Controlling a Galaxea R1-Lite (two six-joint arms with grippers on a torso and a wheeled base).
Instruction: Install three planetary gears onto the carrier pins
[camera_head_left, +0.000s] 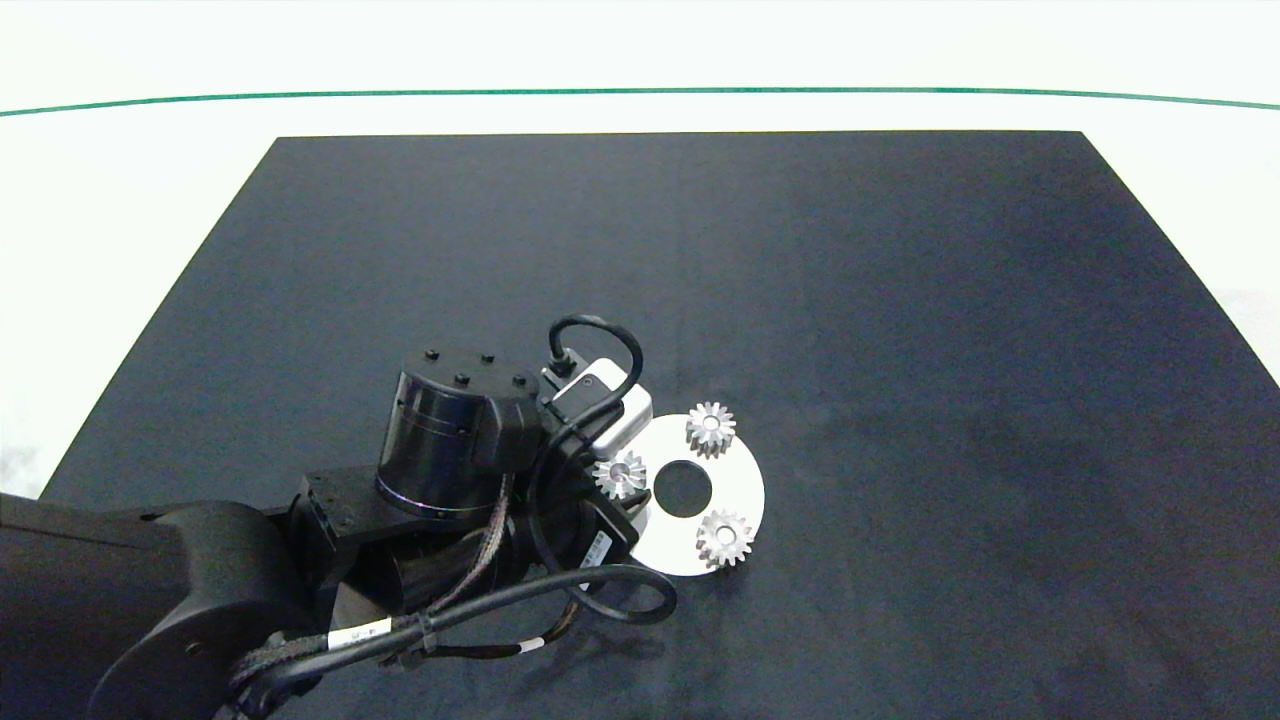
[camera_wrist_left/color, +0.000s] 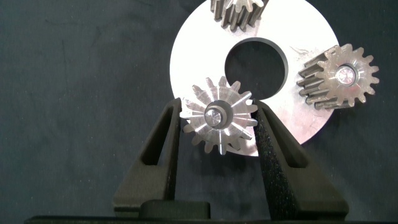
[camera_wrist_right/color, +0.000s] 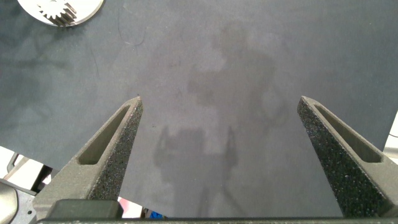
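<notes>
Left gripper (camera_wrist_left/color: 217, 124) clamps a planetary gear (camera_wrist_left/color: 217, 118) on the white disc (camera_wrist_left/color: 199, 50), its pin showing in the bore; right gripper (camera_wrist_right/color: 217, 106) spread wide.

3 views, 1 disc shared

From overhead we see most of the black mat (camera_head_left: 700, 260); our left wrist camera sits close above the white disc (camera_wrist_left/color: 199, 43), our right glimpses it distantly.

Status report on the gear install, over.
Left gripper shut on third gear at white disc. Two gears seated. Right gripper open, clear. No obstructions.
</notes>
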